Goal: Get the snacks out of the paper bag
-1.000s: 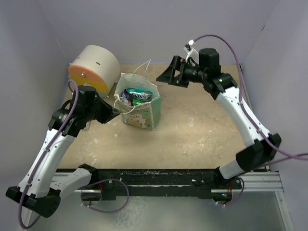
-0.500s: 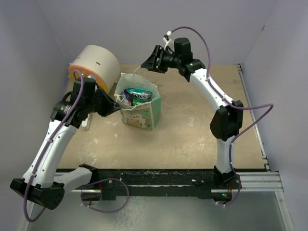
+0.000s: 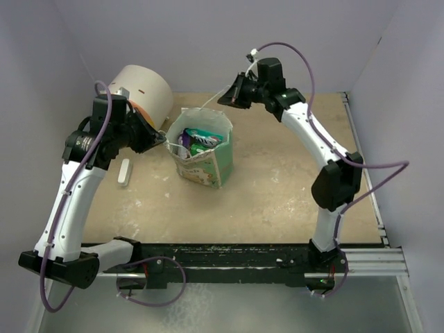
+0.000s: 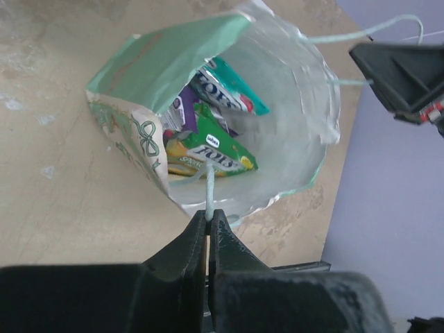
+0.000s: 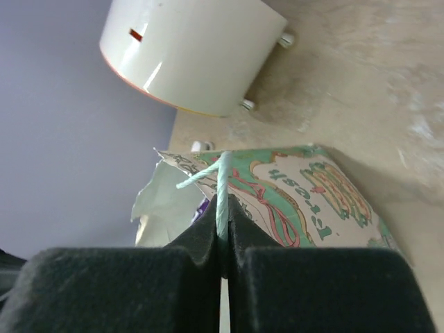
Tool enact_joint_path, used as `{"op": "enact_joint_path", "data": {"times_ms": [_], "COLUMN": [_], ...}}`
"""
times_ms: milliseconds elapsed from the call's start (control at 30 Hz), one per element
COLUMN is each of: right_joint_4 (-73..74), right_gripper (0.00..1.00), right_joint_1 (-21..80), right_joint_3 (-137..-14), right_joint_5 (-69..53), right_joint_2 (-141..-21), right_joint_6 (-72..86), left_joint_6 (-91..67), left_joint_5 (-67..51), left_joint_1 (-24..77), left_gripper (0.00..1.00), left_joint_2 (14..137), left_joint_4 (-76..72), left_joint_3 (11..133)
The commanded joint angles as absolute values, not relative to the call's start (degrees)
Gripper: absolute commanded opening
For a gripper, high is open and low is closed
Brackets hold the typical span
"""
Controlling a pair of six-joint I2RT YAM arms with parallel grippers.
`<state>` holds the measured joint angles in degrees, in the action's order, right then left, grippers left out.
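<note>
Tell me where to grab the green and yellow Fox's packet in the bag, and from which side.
Pinch a thin end of the green-yellow packet, coming down through the open mouth of the paper bag. It seems to lie topmost, face toward the opening, and the bag's walls block every side.

One green paper bag; one green-yellow glossy candy packet; one green-white packet; one purple packet; one cream cylinder; one white stick.
</note>
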<state>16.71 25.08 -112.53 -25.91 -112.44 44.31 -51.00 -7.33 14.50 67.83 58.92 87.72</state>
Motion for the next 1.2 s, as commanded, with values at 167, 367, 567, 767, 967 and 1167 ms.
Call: {"op": "enact_joint_path", "data": {"times_ms": [167,367,567,767,967,1167], "right_joint_4": [24.74,25.99,27.79,27.94,27.21,26.79], "right_gripper": [0.00,0.00,0.03,0.04,0.04,0.03], "right_joint_1": [23.29,22.85,22.52,22.31,22.26,22.24], "right_joint_3": [-103.60,-101.73,-100.43,-99.88,-99.51,-100.20], "right_joint_5": [-16.41,-16.40,-14.78,-14.59,-16.00,-16.44], "right_joint_2": [-93.09,-89.23,-88.42,-87.89,-88.04,-89.10], "right_joint_6": [39.05,37.19,34.97,35.85,36.60,36.82], "left_joint_6": [-46.64,-41.57,-41.83,-49.14,-54.35,-64.64], "left_joint_5": [-10.12,-11.38,-14.98,-20.87,-31.70,-36.98], "left_joint_1": [13.27,12.13,10.55,10.46,10.31,9.86], "left_gripper": [0.00,0.18,0.73,0.99,0.91,0.77], "left_joint_2": [74.38,81.31,79.40,73.64,72.27,72.22], "left_joint_4": [57.14,61.26,61.70,54.26,32.81,10.22], "left_joint_3": [93.87,102.69,100.17,88.19,78.42,67.82]}}
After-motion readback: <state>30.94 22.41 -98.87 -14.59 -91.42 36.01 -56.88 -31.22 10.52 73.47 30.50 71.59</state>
